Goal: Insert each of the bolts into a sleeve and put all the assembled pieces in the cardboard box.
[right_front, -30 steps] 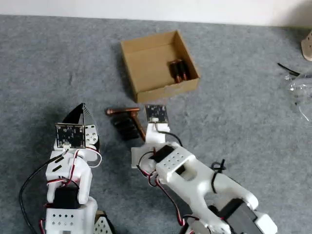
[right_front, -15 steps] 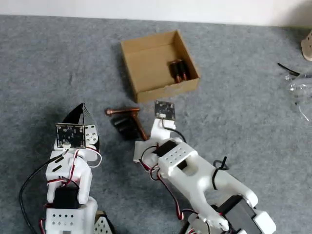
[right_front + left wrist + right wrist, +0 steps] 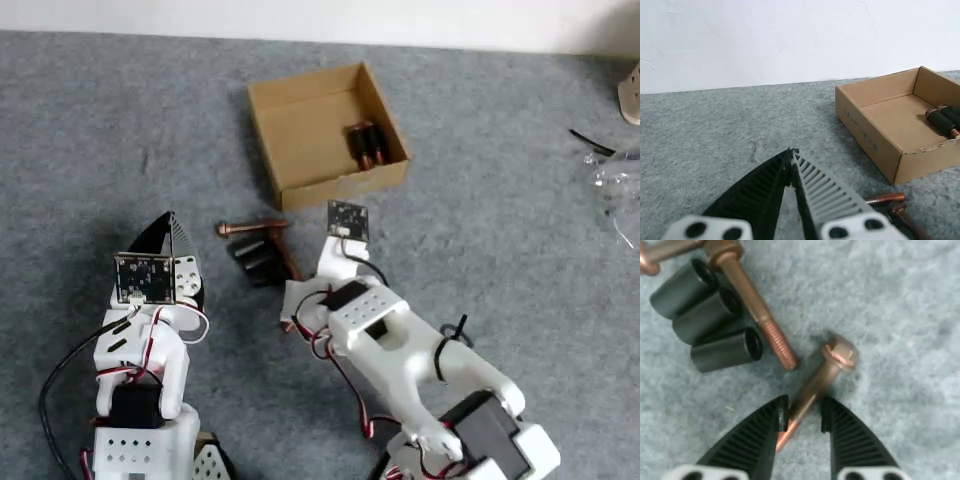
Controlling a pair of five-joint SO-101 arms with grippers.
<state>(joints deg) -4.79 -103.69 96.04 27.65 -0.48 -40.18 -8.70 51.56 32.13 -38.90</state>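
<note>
Straddling a loose bolt [image 3: 827, 365] with my right fingers [image 3: 760, 435], left fingers [image 3: 765, 185] pressed together on nothing.
My right fingers stand narrowly apart on either side of the bolt's threaded shank, not yet clamped; it lies flat on the grey surface [image 3: 900, 300], head pointing away from me. Three black sleeves [image 3: 707, 315] and a second bolt [image 3: 752, 305] lie just beside it. Further off, the cardboard box [image 3: 345, 187] holds two assembled pieces [image 3: 365, 145] against one wall.

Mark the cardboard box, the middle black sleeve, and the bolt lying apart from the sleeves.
cardboard box [image 3: 345, 186], high view, on its near outer wall.
middle sleeve [image 3: 704, 316], right wrist view, on its curved side.
lone bolt [image 3: 811, 389], right wrist view, on the middle of its shaft.
</note>
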